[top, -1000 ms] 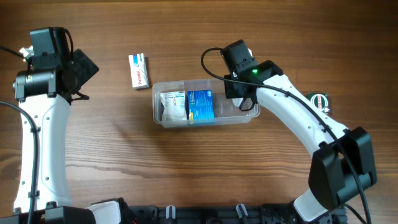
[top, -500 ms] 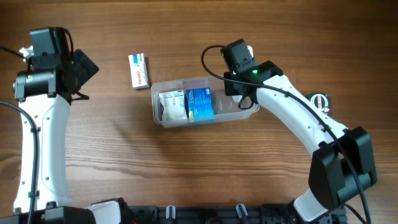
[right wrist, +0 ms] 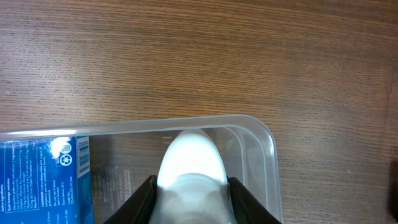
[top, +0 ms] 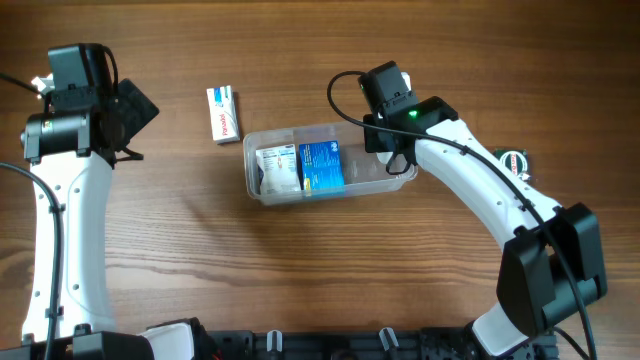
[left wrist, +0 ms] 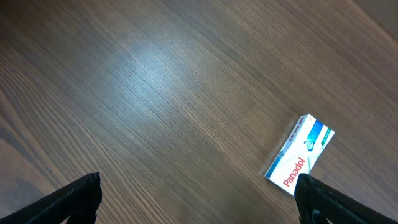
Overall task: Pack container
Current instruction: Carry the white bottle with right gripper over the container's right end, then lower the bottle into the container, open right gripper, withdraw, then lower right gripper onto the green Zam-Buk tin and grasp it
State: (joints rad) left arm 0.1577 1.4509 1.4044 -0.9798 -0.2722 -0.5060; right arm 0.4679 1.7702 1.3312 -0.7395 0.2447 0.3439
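Clear container (top: 251,172) holds 2 boxes (top: 322,166); right tool (right wrist: 191,204) pinches 1 white item (right wrist: 189,160), left tool (left wrist: 196,196) spread.

"Panadol" on small box (left wrist: 300,154)

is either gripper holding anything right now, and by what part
The right gripper pinches a white rounded object by its two sides between its fingers, over the container's end. The left gripper is open and empty.

Brown wood-grain table (top: 300,270), soft glare
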